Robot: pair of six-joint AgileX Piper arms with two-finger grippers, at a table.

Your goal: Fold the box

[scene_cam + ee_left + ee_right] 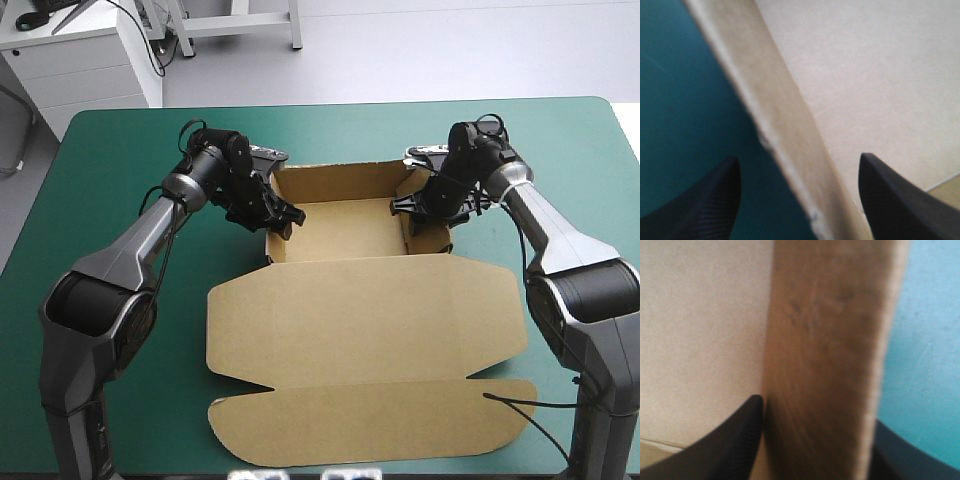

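Note:
The brown box [340, 232] stands as an open tray at the middle of the table, its back and side walls raised. Its lid [368, 318] lies flat toward the near edge and ends in a long flap [370, 425]. My left gripper [284, 214] is open astride the tray's left wall [785, 130], one finger [705, 205] outside over the cover and the other finger [900, 200] inside over the tray floor. My right gripper [416, 212] is open astride the right wall [827, 340]. Its inner finger [730, 445] is over the tray floor and the outer one is partly hidden.
Bare teal-green cover [110, 180] lies to the left and right of the box and behind it. The lid's flap reaches almost to the table's near edge, between the two arms' bases.

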